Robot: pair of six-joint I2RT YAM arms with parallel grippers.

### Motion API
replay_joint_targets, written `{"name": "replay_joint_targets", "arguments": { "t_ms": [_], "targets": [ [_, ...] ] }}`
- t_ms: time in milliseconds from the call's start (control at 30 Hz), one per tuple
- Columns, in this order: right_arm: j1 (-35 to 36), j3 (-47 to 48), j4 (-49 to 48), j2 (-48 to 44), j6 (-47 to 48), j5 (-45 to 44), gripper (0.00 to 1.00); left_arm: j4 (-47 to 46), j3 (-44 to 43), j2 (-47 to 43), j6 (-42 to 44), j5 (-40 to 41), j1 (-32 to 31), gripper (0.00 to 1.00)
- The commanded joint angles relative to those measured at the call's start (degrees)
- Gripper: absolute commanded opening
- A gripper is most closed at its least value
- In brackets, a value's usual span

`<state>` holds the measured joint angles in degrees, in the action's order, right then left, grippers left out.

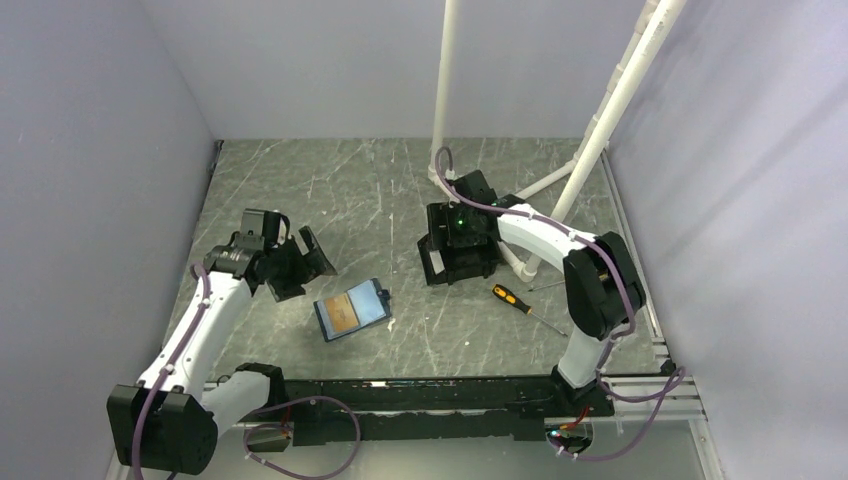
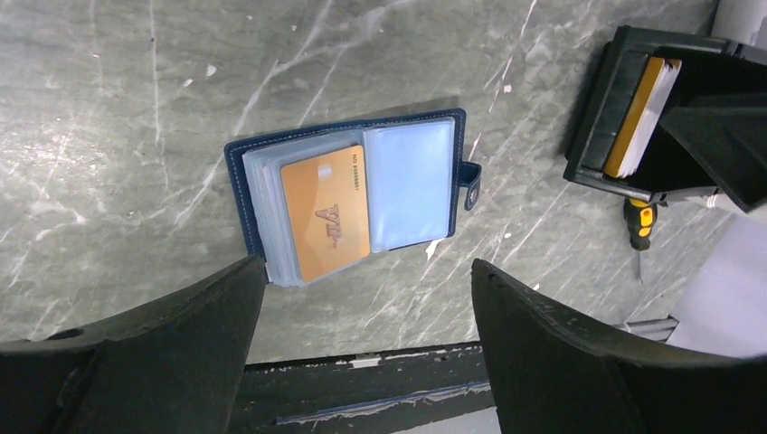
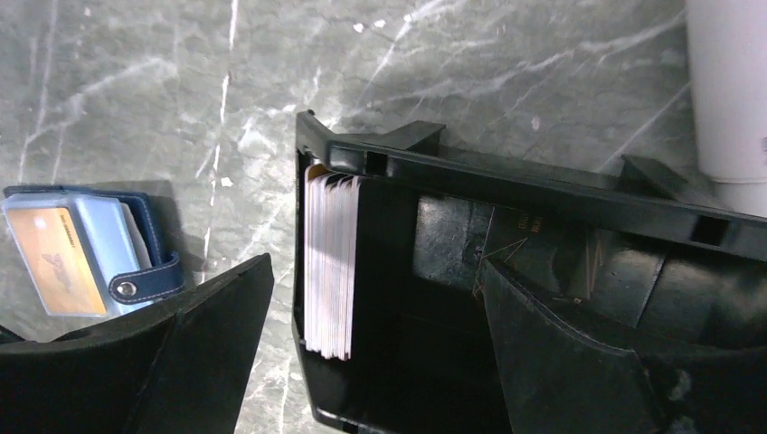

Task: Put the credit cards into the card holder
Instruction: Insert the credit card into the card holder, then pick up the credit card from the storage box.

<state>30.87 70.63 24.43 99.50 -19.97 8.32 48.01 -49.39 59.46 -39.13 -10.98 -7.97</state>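
Near the middle of the desk, the card holder lies open and flat with its clear sleeves facing up and its snap tab sticking out from one side. An orange card rests on one page of those sleeves. Whether it sits fully under the plastic is hard to tell. The other page is pale and shiny, with no card showing.

Just to the left of the card holder in the top view, the left arm reaches in. The left jaws hang above the desk, spread wide with nothing between them. The wrist view looks straight down on the card holder between the two fingers.

To the upper right of the card holder, well apart from it, stands a black box. A stack of cards stands on edge against its inner wall on the card holder's side. The stack is mostly whitish, with an orange-gold one at its outer face. The right arm bends over this box. The right jaws are also spread wide and grip nothing, poised above the box's opening beside the stack.

A screwdriver with an orange and black handle lies on the desk to the right of the card holder, just below the box.
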Motion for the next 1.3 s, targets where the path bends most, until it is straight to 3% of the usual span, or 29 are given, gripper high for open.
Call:
{"name": "replay_joint_targets", "arguments": {
  "t_ms": [0, 533, 767, 1000, 1267],
  "targets": [
    [-0.37, 0.03, -0.50, 1.26, -2.37, 4.27, 0.88, -3.81, 1.83, -0.98, 1.48, -4.85, -0.12, 0.90],
    [-0.79, -2.36, -5.61, 5.30, -5.32, 11.96, 0.85, -5.62, 2.17, -0.04, 1.37, -5.98, -0.65, 0.90],
    [-1.11, -2.56, -6.91, 5.44, -6.04, 15.27, 0.75, -5.64, 2.84, -0.58, 0.92, -5.88, -0.65, 0.90],
    [-1.99, -3.07, -7.18, 4.77, -6.26, 17.10, 0.59, -6.15, 3.84, -0.70, 0.55, -6.34, -0.65, 0.90],
    [-2.59, -3.23, -6.79, 3.71, -6.18, 17.66, 0.53, -6.52, 4.03, -0.73, 0.41, -6.76, -0.73, 0.90]
  ]
}}
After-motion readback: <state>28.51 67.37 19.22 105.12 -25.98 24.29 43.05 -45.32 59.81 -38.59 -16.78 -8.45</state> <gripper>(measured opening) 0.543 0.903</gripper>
